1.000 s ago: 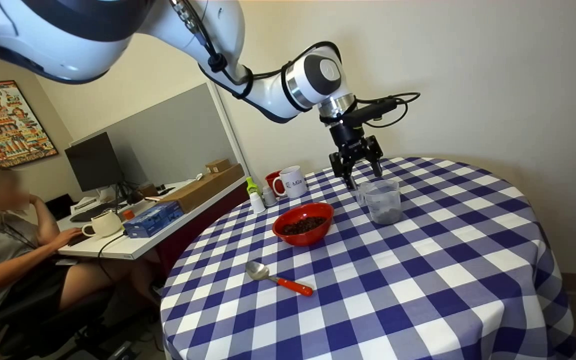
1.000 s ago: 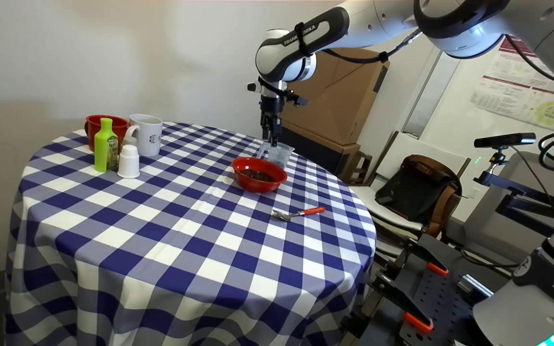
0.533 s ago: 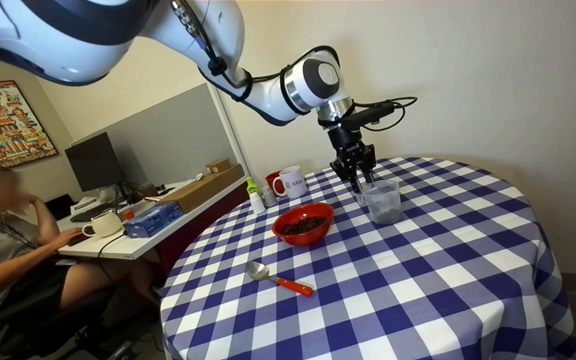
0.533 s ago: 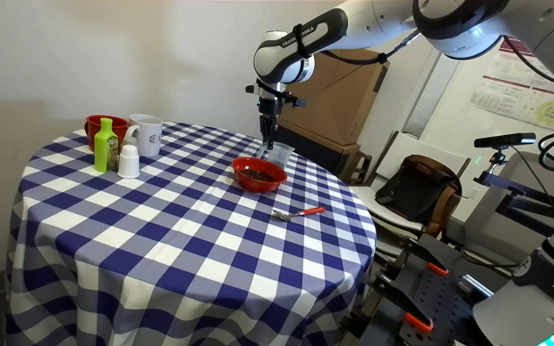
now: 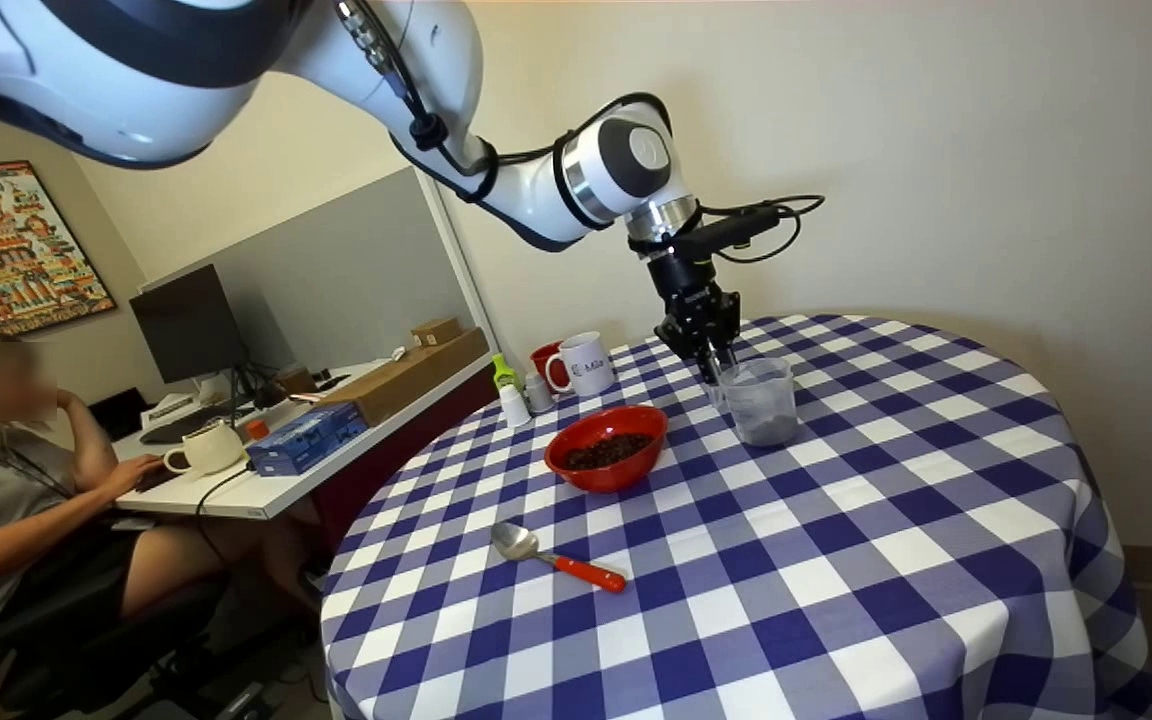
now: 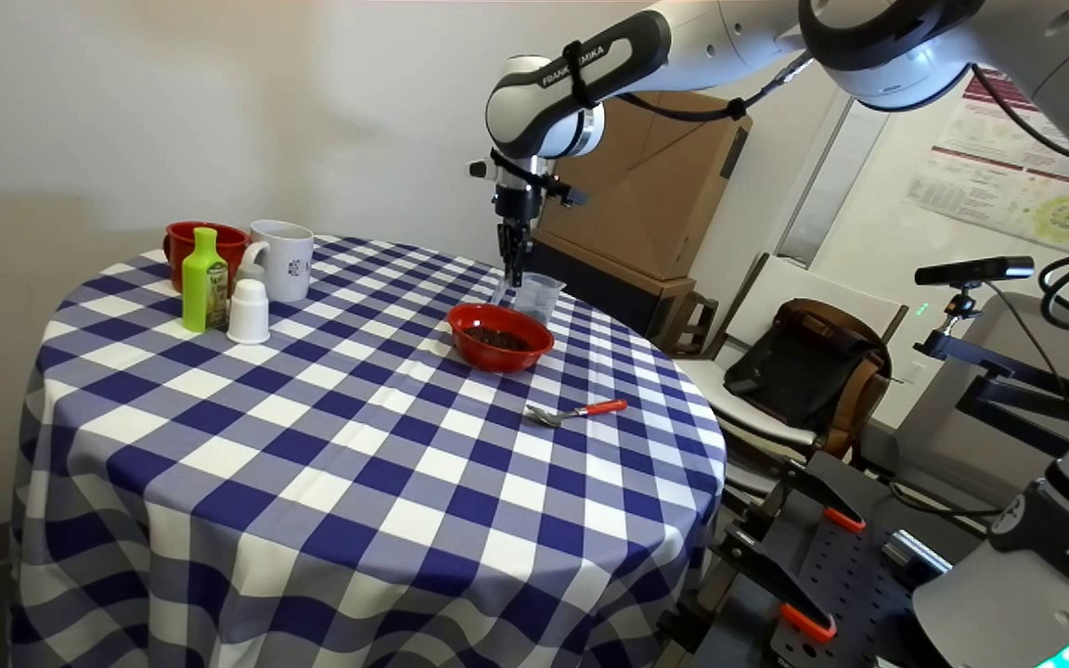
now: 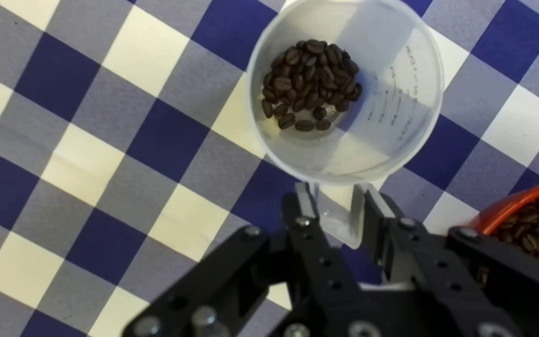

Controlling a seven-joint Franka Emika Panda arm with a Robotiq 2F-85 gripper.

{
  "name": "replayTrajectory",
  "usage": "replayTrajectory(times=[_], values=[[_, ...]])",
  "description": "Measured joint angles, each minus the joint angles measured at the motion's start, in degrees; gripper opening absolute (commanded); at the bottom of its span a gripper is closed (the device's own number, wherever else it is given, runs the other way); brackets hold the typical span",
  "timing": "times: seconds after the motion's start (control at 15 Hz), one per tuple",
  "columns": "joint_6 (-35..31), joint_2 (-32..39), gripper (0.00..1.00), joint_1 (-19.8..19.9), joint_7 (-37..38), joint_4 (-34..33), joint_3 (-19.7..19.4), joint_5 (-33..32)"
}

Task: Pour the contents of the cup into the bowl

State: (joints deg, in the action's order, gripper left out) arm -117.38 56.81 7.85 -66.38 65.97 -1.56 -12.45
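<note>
The cup (image 5: pixel 762 402) is clear plastic with a side handle (image 7: pixel 344 229) and printed measuring marks. Seen from above in the wrist view, dark beans lie in the bottom of the cup (image 7: pixel 396 98). My gripper (image 7: pixel 337 196) is shut on that handle, one finger on each side. It comes down from above, as both exterior views show. The cup stands upright; whether it touches the cloth I cannot tell. Beside it is the red bowl (image 5: pixel 616 475), holding dark beans. Only the edge of the bowl (image 7: pixel 489 216) enters the wrist view at right.
A spoon (image 5: pixel 586 573) with a red handle lies on the checked cloth near the bowl. Farther off stand a white mug (image 6: pixel 289 264), a red mug (image 6: pixel 184 243), a green bottle (image 6: pixel 204 289) and a white shaker (image 6: pixel 248 315). A wall rises behind the table.
The fingers were apart a second ago and have come together on the cup's handle. The gripper has sunk a little, and the cup has shifted slightly with it.
</note>
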Motion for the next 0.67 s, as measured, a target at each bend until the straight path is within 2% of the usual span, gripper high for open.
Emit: replayTrajectory(times=[0.27,0.47,0.67], values=[[1.2,-3.4,0.07,0.1,-0.2,2.4,0.1,0.0],[2.4,-8.8,0.07,0.6,-0.3,5.7,0.7,0.7],[6.1,-15.4,0.07,2.0,-1.5,10.1,2.6,4.5]])
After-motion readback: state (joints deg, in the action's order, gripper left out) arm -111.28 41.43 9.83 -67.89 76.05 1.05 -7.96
